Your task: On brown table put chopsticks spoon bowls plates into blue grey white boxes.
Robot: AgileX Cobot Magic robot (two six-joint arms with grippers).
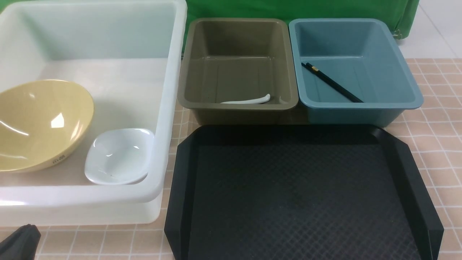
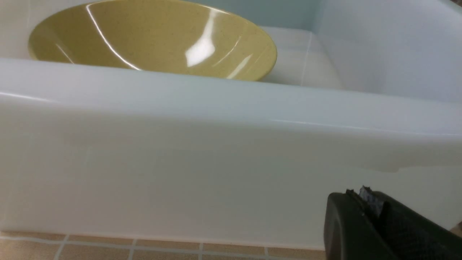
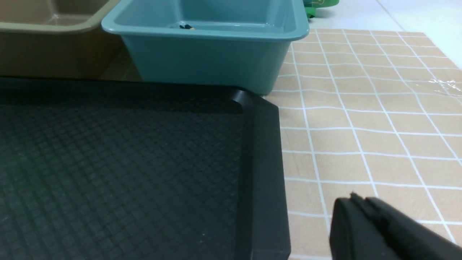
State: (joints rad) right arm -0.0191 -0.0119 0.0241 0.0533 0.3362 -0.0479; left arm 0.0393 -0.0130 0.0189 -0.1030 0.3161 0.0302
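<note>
The white box [image 1: 164, 108] at the left holds a large yellow bowl [image 1: 39, 122] and a small white square plate [image 1: 121, 155]. A white spoon [image 1: 249, 100] lies in the grey box [image 1: 238, 104], and black chopsticks [image 1: 332, 83] lie in the blue box [image 1: 411, 97]. My left gripper [image 2: 361, 196] is shut and empty, low in front of the white box's near wall [image 2: 216, 162]; a bit of it shows in the front view [image 1: 20, 242]. My right gripper [image 3: 355, 202] is shut and empty over the table beside the black tray [image 3: 263, 162]. The blue box [image 3: 209, 57] stands beyond it.
A black tray [image 1: 415, 187] with nothing on it lies in front of the grey and blue boxes. The brown checked table [image 1: 440, 108] extends to the right. Green cloth [image 1: 288, 9] hangs behind the boxes.
</note>
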